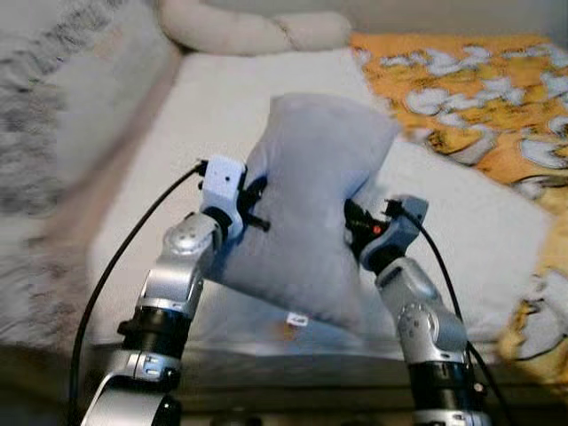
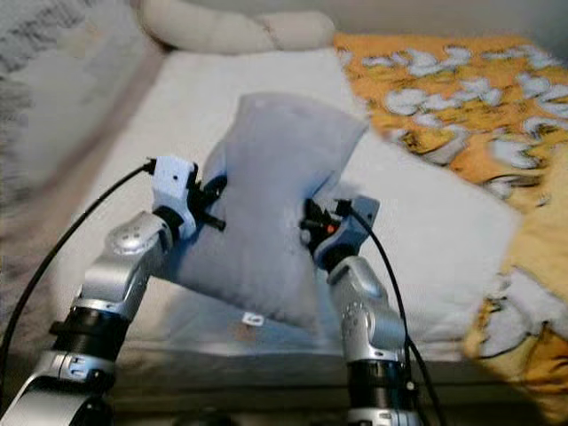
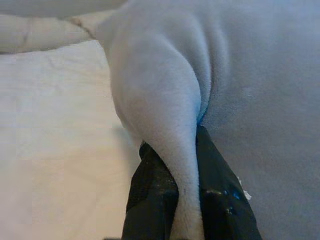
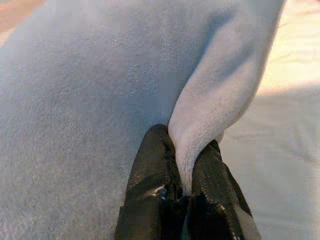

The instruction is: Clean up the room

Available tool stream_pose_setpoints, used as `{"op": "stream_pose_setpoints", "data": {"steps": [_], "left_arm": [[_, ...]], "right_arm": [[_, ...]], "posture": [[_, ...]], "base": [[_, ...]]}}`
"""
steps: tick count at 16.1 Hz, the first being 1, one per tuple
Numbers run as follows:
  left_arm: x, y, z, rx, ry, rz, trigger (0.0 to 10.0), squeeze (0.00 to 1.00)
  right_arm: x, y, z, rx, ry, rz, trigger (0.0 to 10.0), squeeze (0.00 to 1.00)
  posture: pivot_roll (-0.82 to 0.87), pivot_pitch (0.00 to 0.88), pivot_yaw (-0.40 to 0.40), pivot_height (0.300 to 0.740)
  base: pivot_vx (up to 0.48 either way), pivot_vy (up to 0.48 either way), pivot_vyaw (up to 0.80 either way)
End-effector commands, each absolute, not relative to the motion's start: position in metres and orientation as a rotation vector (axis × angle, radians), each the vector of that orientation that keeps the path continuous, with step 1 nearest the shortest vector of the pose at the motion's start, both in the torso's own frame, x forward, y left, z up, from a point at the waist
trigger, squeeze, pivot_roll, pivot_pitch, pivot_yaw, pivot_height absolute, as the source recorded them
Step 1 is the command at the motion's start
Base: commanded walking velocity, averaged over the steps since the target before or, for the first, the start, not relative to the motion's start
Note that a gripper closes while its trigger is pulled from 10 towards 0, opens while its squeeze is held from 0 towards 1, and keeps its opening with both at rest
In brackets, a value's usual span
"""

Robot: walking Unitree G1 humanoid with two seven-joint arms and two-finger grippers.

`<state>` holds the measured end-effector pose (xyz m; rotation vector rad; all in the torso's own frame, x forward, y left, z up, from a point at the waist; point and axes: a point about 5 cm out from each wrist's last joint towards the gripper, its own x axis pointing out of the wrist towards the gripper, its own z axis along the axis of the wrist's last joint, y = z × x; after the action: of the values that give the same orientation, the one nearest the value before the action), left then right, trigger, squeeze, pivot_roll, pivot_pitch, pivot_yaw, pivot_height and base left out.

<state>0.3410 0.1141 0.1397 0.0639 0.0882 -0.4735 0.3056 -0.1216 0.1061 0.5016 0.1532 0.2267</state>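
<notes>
I am holding the grey pillow (image 1: 306, 213) up over the bed (image 1: 222, 98), my left gripper (image 3: 187, 175) and right gripper (image 4: 185, 167) each pinching a fold of its fabric. Those thin folds could be slipping free (plush is slick), dropping it. Its small tag (image 1: 297, 319) is unreadable.

free: white sheet (image 1: 222, 106) ahead/left | blocked: bolster (image 1: 257, 31) far end, orange blanket (image 1: 479, 89) right

Both head eyes look obliquely across the bed (image 1: 204, 98), while each wrist camera peers close along its fingers at the grey pillow (image 1: 306, 213) all views share.
</notes>
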Motion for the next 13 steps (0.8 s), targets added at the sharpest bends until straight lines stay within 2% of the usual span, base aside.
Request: {"op": "stream_pose_setpoints", "data": {"steps": [1,2,8,13], "left_arm": [[0.3421,0.101,0.148,0.072,0.058,-0.51,10.0,0.0],[0.3422,0.1009,0.1478,0.072,0.059,-0.51,10.0,0.0],[0.3426,0.1011,0.1475,0.072,0.061,-0.507,10.0,0.0],[0.3436,0.1003,0.1496,0.076,0.047,-0.498,10.0,0.0]], "right_arm": [[0.3069,-0.1267,0.1108,0.496,0.131,0.208,10.0,0.0],[0.307,-0.127,0.111,0.495,0.129,0.207,10.0,0.0],[0.3078,-0.1261,0.1109,0.48,0.133,0.208,10.0,0.0],[0.3083,-0.1255,0.1107,0.474,0.137,0.207,10.0,0.0]], "posture": [[-0.03,0.0,0.044,0.74],[-0.03,0.0,0.044,0.74],[-0.03,0.0,0.042,0.74],[-0.03,0.0,0.043,0.74]], "base": [[0.0,0.371,-0.8],[0.0,0.371,-0.8],[0.0,0.372,0.0],[0.0,0.0,0.0]]}}
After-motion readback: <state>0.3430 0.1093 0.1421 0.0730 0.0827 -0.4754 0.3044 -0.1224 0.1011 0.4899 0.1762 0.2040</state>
